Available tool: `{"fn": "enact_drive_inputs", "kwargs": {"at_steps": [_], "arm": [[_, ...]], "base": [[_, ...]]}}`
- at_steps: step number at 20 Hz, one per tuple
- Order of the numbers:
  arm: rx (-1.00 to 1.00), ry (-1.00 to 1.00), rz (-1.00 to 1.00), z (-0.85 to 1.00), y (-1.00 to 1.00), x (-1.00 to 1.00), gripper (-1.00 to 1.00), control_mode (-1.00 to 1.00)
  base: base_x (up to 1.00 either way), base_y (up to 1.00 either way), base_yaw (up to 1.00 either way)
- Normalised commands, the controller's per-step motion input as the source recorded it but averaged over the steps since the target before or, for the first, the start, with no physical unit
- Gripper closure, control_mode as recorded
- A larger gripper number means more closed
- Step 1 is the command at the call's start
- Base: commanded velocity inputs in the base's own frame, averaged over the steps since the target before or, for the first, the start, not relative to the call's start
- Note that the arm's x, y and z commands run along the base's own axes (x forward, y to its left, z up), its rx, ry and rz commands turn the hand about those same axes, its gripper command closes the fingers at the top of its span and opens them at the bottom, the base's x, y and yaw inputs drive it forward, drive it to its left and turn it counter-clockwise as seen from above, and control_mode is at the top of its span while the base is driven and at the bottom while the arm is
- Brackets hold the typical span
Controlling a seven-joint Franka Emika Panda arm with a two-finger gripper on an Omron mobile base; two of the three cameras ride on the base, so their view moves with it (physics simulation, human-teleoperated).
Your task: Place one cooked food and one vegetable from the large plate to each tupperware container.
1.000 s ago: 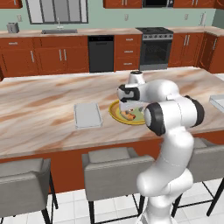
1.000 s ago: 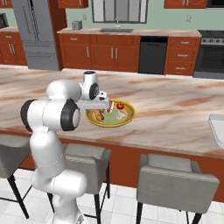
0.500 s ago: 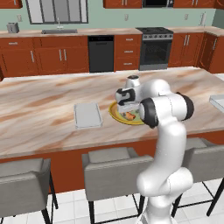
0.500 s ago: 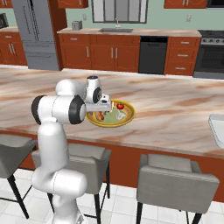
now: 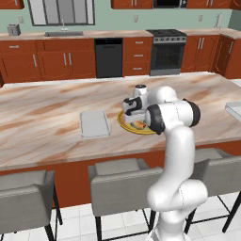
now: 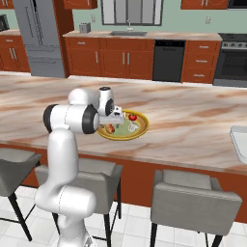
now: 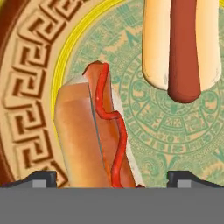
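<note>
The large plate [image 5: 123, 120] [image 6: 140, 129] [image 7: 26, 65] lies on the island counter, yellow-rimmed with a green centre. On it I see a hot dog with a ketchup squiggle [image 7: 98, 140] [image 5: 140, 125] [image 6: 110, 129], a second plain hot dog [image 7: 181, 48] and a red tomato [image 6: 131, 116]. My gripper [image 7: 113, 179] [image 5: 134, 117] [image 6: 112, 124] hangs low over the plate, open, its fingertips [image 7: 41, 178] standing either side of the ketchup hot dog and holding nothing. One tupperware container [image 5: 94, 124] sits left of the plate. Another tupperware container [image 5: 234, 109] [image 6: 240, 141] lies far right.
Grey stools [image 5: 120, 183] [image 6: 190, 198] stand along the near side of the island. Bare marble counter [image 5: 42, 117] stretches to the left and behind the plate. Cabinets, a sink and an oven line the back wall.
The hand has sunk closer over the plate and the elbow has swung up and in. The jaws stay wide. Plate and trays have not moved.
</note>
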Motion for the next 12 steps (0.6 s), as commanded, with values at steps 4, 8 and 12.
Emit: {"fn": "enact_drive_inputs", "kwargs": {"at_steps": [4, 8, 12], "arm": [[0.0, 0.01, 0.0, -0.3, 0.0, 0.0, -1.0, -1.0], [0.0, 0.0, 0.0, -0.24, 0.0, 0.0, -1.0, -1.0], [0.0, 0.0, 0.0, -0.11, 0.03, 0.0, 1.0, -1.0]], "base": [[0.0, 0.0, 0.0], [0.0, 0.0, 0.0], [0.0, 0.0, 0.0]]}}
